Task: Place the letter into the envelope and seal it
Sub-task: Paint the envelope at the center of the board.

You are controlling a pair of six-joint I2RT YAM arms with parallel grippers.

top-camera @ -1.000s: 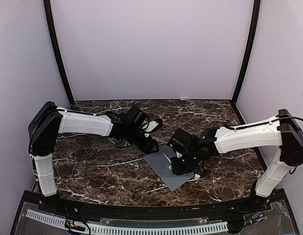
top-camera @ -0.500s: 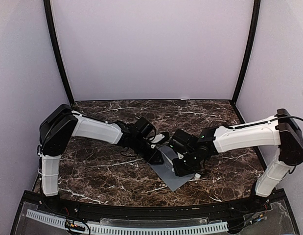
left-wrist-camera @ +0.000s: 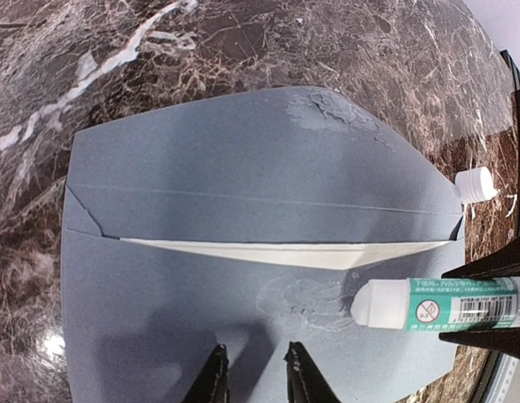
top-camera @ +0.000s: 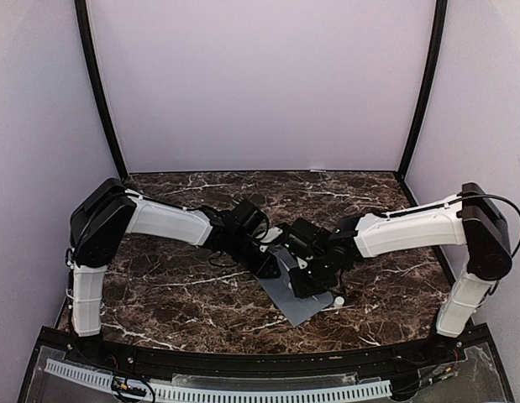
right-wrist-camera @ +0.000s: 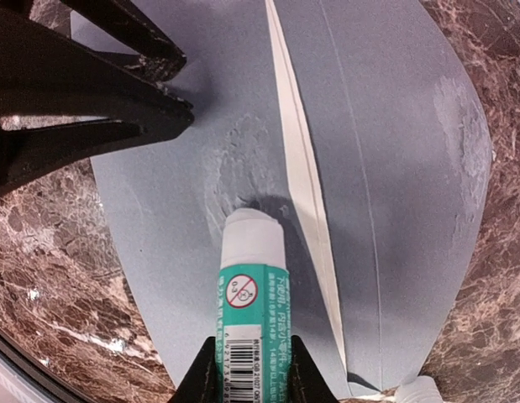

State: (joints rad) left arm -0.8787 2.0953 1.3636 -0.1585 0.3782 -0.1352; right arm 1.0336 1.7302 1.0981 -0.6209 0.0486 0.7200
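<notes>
Left wrist: 1 envelope (left-wrist-camera: pixel 243 168), 1 letter (left-wrist-camera: pixel 327 253)

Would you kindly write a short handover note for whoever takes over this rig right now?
Left gripper: jaws narrowly apart, empty, low over the envelope.
Right gripper: shut on the glue stick, tip on the envelope just below its mouth.
Letter: inside, only a cream edge showing. Cap lies beside the envelope.
Done: letter in, glue on the open flap and on the body.
Left: fold flap down, press.
</notes>
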